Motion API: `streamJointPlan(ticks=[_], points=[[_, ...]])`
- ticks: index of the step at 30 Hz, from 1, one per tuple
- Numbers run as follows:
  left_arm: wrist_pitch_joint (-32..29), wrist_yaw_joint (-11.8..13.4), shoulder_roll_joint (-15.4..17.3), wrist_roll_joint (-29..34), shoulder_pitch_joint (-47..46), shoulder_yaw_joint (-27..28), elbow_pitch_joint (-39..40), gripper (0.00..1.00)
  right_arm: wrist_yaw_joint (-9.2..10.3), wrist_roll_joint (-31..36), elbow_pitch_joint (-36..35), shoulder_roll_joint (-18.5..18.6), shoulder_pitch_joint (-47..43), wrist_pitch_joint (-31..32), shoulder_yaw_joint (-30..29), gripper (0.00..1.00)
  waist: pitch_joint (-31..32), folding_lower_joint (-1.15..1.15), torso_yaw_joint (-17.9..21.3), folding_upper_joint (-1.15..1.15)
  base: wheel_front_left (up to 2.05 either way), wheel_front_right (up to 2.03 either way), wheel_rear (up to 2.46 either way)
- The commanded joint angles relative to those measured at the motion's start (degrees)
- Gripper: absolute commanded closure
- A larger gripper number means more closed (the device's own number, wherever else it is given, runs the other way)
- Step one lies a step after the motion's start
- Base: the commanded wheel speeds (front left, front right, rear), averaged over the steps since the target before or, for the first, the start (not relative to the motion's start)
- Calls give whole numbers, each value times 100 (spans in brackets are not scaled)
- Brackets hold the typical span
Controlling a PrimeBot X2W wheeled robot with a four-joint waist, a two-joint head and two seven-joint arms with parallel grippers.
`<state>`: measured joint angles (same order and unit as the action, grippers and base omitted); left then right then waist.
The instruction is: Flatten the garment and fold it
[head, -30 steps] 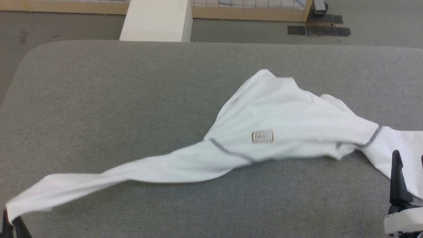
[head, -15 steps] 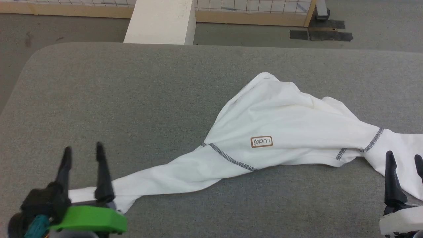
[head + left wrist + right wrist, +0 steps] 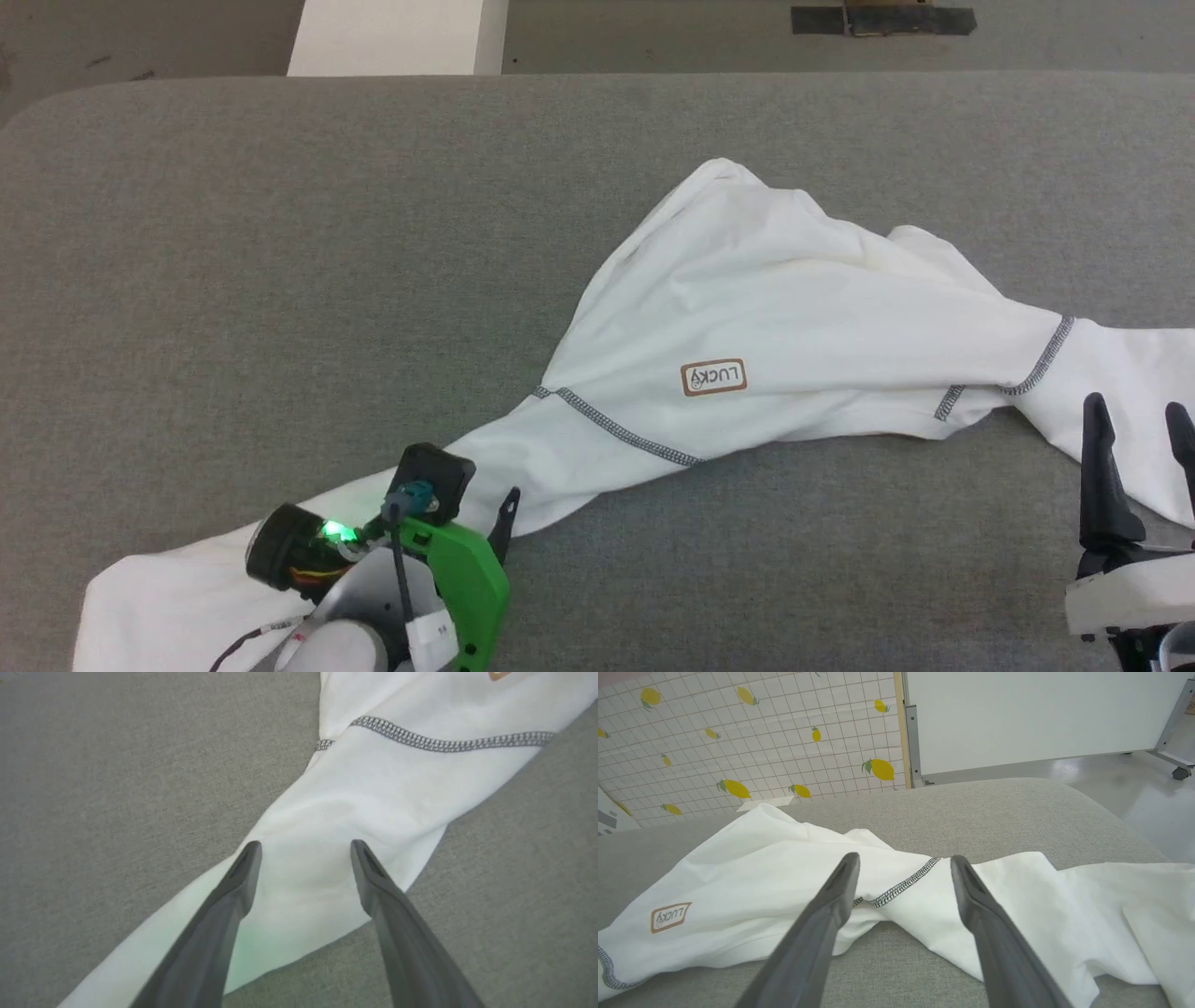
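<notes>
The garment (image 3: pixel 794 317), a white shirt with grey stitched seams and a brown-bordered "LUCKY" patch (image 3: pixel 713 377), lies crumpled across the grey table (image 3: pixel 233 233). One sleeve trails to the lower left, the other to the right edge. My left gripper (image 3: pixel 485 511) hovers over the left sleeve below the shoulder seam. In the left wrist view it (image 3: pixel 304 847) is open, with the sleeve (image 3: pixel 373 788) lying under the fingers. My right gripper (image 3: pixel 1135 411) stands open at the lower right over the right sleeve. The right wrist view shows it (image 3: pixel 904 859) empty above the seam (image 3: pixel 901 884).
A white box (image 3: pixel 397 37) stands beyond the table's far edge, with black tape (image 3: pixel 882 19) on the floor. A lemon-patterned panel (image 3: pixel 738 742) and a white board (image 3: pixel 1041 714) stand behind the table. Bare grey table stretches left of the garment.
My left gripper has opened and let go of the sleeve end, which now lies on the table. It then moved right along the sleeve. The head camera has tilted down. The right gripper has stayed put.
</notes>
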<state>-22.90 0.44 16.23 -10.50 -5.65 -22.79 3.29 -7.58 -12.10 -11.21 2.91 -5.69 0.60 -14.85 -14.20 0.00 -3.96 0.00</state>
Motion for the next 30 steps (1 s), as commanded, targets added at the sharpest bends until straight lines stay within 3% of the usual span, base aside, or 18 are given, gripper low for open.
streamJointPlan(ticks=[1,5,7,13,17,19,24,28,29,30], points=[[-79,-64,45,-86,-133,-22,-140,0,9,-2,-13,-3,89,29,0,0,-72,0,82,0,0,0,0],[-236,-167,-10,-238,-137,-105,-463,0,9,-20,14,-3,102,18,-13,0,-103,0,99,0,0,0,0],[-154,-190,2,-202,-178,-140,-616,100,9,-30,32,-3,113,15,-11,0,-115,0,78,0,0,0,0],[201,-274,-129,-313,-281,-180,-779,100,9,-8,36,-3,172,29,2,0,-53,0,-51,0,0,0,0],[449,-150,-80,-346,-255,-4,-352,100,9,19,18,-3,163,45,-5,0,27,0,-155,0,0,0,0],[525,58,27,-311,-141,205,52,100,9,18,13,-3,150,58,5,0,62,0,-188,0,0,0,0],[657,902,456,-108,610,1113,1209,100,9,3,-10,-3,83,65,2,0,81,0,-269,0,0,0,0],[227,1088,463,-395,1410,1264,1489,100,9,-14,7,-3,56,62,30,0,63,0,-285,0,0,0,0],[164,1108,422,-477,1534,1259,1533,94,9,-15,10,-3,54,63,34,0,62,0,-289,0,0,0,0],[92,1118,360,-576,1663,1224,1574,67,9,-15,15,-3,51,65,36,0,64,0,-295,0,0,0,0]])
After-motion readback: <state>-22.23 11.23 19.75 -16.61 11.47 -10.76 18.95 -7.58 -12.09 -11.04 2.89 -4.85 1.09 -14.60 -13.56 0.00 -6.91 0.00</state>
